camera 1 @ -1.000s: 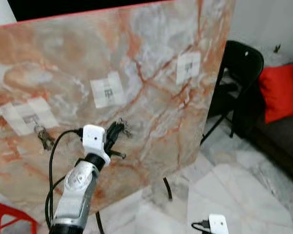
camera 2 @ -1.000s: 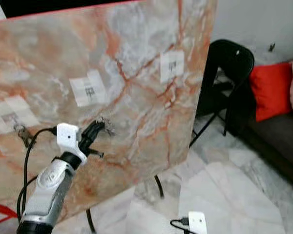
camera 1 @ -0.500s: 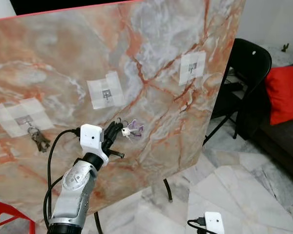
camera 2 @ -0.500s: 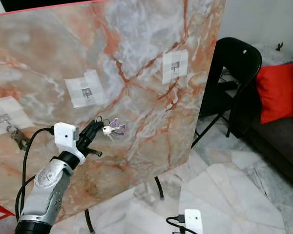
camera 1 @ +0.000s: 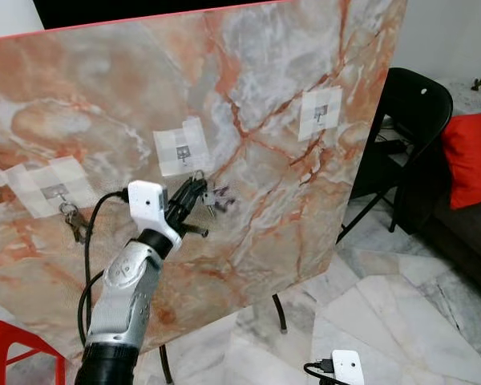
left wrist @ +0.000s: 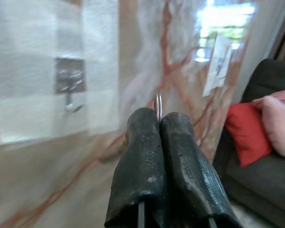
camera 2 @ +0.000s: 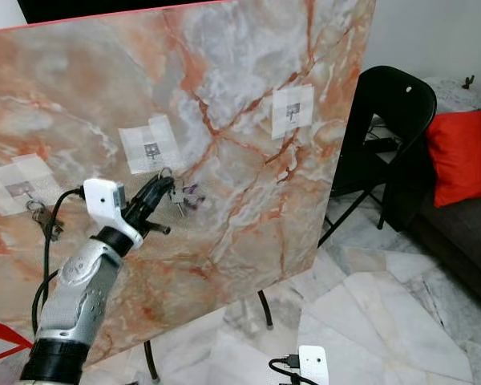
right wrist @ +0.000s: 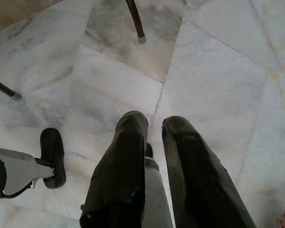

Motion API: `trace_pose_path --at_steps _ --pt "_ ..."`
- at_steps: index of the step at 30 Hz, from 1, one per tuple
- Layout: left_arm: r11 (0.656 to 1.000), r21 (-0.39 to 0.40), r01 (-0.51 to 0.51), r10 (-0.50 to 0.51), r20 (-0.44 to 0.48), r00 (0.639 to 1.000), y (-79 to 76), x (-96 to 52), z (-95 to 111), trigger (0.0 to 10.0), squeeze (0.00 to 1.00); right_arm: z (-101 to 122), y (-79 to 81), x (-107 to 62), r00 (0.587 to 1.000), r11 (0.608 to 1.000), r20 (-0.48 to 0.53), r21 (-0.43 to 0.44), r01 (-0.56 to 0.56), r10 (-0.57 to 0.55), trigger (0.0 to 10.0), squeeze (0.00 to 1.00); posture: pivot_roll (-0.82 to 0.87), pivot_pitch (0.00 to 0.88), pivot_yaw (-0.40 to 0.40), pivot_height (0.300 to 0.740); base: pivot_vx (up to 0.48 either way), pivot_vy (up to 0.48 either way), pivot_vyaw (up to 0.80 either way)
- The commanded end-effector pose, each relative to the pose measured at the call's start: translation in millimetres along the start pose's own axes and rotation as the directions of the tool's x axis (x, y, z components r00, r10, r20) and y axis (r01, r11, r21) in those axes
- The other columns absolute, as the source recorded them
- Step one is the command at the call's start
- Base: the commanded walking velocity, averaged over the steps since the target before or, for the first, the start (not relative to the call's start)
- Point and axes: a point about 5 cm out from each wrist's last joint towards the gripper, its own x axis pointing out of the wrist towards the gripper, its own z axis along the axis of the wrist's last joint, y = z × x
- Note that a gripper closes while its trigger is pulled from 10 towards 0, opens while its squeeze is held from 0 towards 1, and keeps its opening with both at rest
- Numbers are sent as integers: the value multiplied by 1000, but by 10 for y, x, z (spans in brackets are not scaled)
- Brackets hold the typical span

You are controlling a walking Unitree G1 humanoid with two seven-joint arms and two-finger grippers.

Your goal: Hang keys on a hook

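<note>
A marble-patterned board stands upright with three small hooks on white tape patches. My left gripper is shut on the ring of a bunch of keys, which hangs against the board just below and right of the middle hook. In the left wrist view the fingers pinch the metal ring, with the middle hook off to one side. Another bunch of keys hangs from the left hook. The right hook is bare. My right gripper hangs idle over the floor, fingers slightly apart.
A black folding chair stands right of the board, with a red cushion on a dark sofa behind it. A red stool is at the lower left. The board's thin legs rest on a marble floor.
My left gripper has risen with the keys toward the middle hook, and the keys now hang closer to the board. The camera has shifted a little.
</note>
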Motion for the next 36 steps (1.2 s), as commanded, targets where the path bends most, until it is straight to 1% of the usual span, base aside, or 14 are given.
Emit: trace_pose_path --at_steps 1,4,12,14,15,18,22,29,32,34,36 --pt "999 -33 -7 7 -1 1000 38 26 9 10000 0 8 -2 1 1000 1000 3 -1 3 -3 10000 0 26 0 14 740 0 0 0" --pt "999 -46 -11 11 2 1000 48 43 15 10000 0 5 -1 1 1000 1000 2 -1 3 -3 10000 0 23 0 14 740 0 0 0" --pt "987 -150 -63 65 9 998 127 52 -12 10000 0 1 2 0 1000 1000 2 -1 3 -3 10000 0 16 0 17 740 0 0 0" --pt "978 -188 -88 93 17 996 172 35 -9 10000 0 2 1 0 1000 1000 2 0 3 -3 10000 0 15 0 17 740 0 0 0" --pt "977 -194 -92 97 19 995 179 33 -7 10000 0 2 1 0 1000 1000 3 0 3 -3 10000 0 15 0 17 740 0 0 0" --pt "962 -251 -106 121 44 992 209 45 45 10000 0 6 1 1 1000 1000 3 -1 2 -2 10000 0 15 0 18 740 0 0 0" --pt "958 -261 -114 130 42 991 236 48 41 10000 0 9 4 2 1000 1000 3 2 3 -3 10000 0 12 0 18 740 0 0 0" --pt "953 -280 -116 131 33 991 228 46 16 10000 0 13 6 3 1000 1000 4 4 4 -4 10000 0 11 0 20 740 0 0 0" --pt "948 -300 -110 126 35 991 216 56 24 10000 0 14 8 3 1000 1000 4 5 4 -4 10000 0 10 0 22 740 0 0 0" --pt "936 -332 -120 141 41 989 234 69 38 10000 0 15 10 3 1000 1000 5 7 4 -4 10000 0 8 0 23 740 0 0 0" --pt "929 -348 -126 150 45 988 248 74 48 10000 0 15 11 3 1000 1000 5 7 4 -4 10000 0 8 0 23 740 0 0 0"
